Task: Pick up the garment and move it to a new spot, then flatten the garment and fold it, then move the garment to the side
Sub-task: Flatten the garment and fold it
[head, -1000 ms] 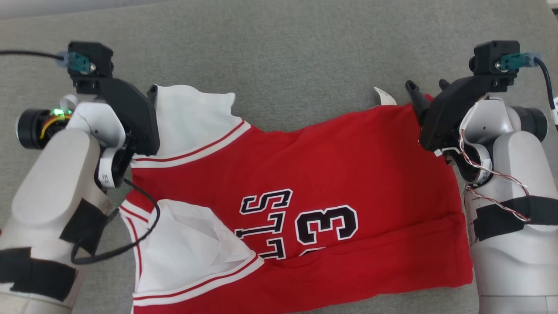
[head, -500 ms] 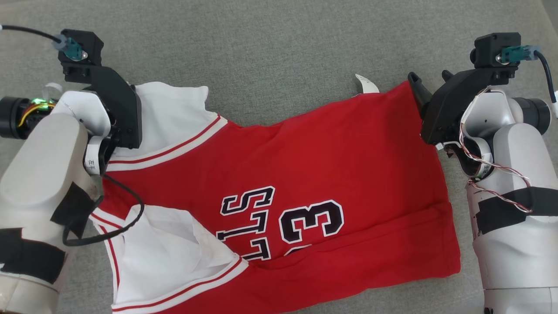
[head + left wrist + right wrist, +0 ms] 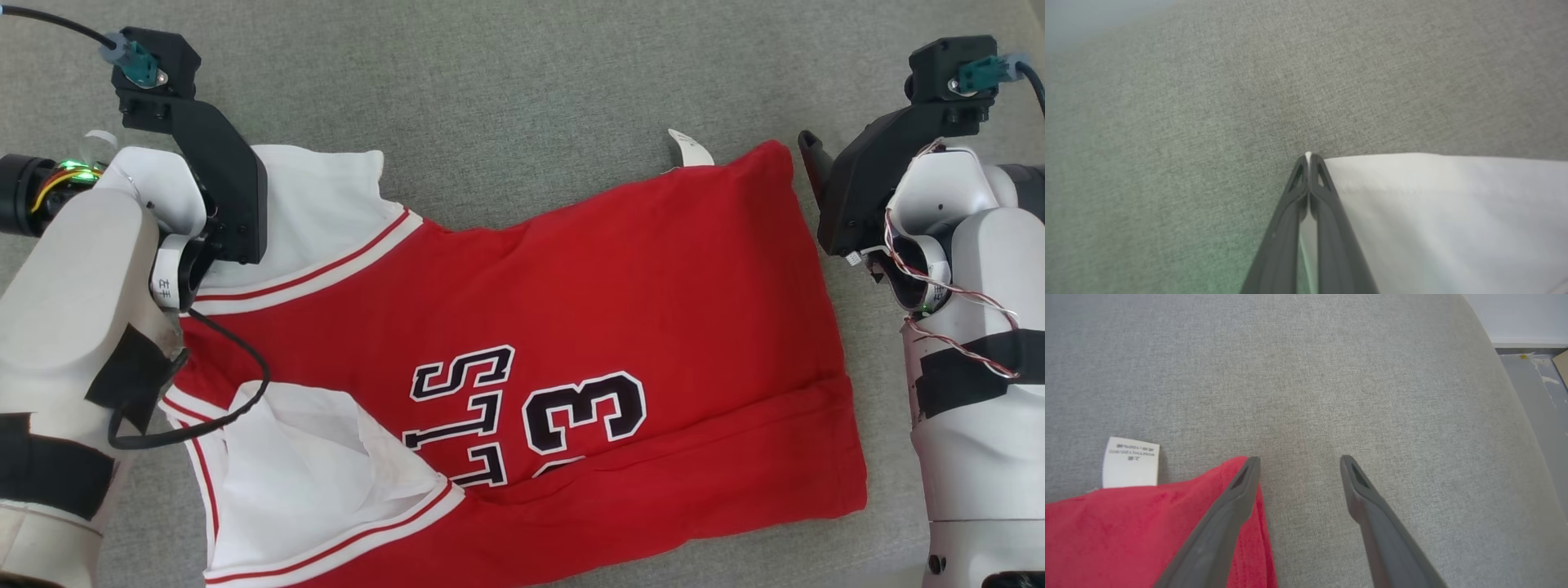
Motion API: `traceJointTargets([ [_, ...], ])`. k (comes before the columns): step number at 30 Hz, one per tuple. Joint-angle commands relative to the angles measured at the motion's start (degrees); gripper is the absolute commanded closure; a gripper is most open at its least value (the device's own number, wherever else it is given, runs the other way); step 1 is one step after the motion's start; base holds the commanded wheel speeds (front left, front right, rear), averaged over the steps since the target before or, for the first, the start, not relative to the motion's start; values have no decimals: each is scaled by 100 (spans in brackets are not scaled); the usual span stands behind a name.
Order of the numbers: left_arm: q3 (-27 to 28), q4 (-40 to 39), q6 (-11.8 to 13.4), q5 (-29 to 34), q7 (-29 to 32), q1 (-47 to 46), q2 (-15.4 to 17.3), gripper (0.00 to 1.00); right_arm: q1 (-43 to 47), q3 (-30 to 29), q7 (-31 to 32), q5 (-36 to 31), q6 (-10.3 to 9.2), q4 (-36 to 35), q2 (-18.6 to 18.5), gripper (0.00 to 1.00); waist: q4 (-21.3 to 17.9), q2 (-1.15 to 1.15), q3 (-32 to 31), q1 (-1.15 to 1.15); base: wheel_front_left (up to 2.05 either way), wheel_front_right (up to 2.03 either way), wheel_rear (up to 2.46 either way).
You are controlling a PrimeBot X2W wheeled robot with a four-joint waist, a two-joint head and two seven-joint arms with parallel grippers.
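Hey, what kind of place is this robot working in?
Probably an indoor room, working over a sofa or padded bench: grey woven upholstery with a rounded edge, a grey floor and pale wall beyond it, a red jersey spread on top.

**Bare test room, probably a lab**

Grey woven cloth [image 3: 522,73] over a wide padded top, rounded at the edge like a cushion. Past that edge, in the right wrist view: bare grey floor [image 3: 1545,400] with pale smears, a plain white wall [image 3: 1515,314], a tan corner of board [image 3: 1562,364]. Black tape [image 3: 971,380] wrapped round the robot's arm [image 3: 980,474]. Reads as a lab rather than a home, not for certain.
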Motion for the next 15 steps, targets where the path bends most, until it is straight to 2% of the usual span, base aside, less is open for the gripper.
traceJointTargets([
  [1,-23,93,11,-1,67,80,81,100,-44,37,41,30,-14,20,27,0,21,0,16,0,0,0,0],
  [10,-67,-118,49,-36,52,122,78,100,-51,474,592,262,-14,-95,-154,0,103,0,49,0,0,0,0],
  [12,-78,-152,56,-47,81,130,81,100,-37,548,719,277,-14,-73,-195,8,113,0,63,0,0,0,0],
  [15,-115,-206,48,-43,113,118,81,100,-88,623,819,277,-14,-20,-253,14,140,0,101,0,0,0,0],
])
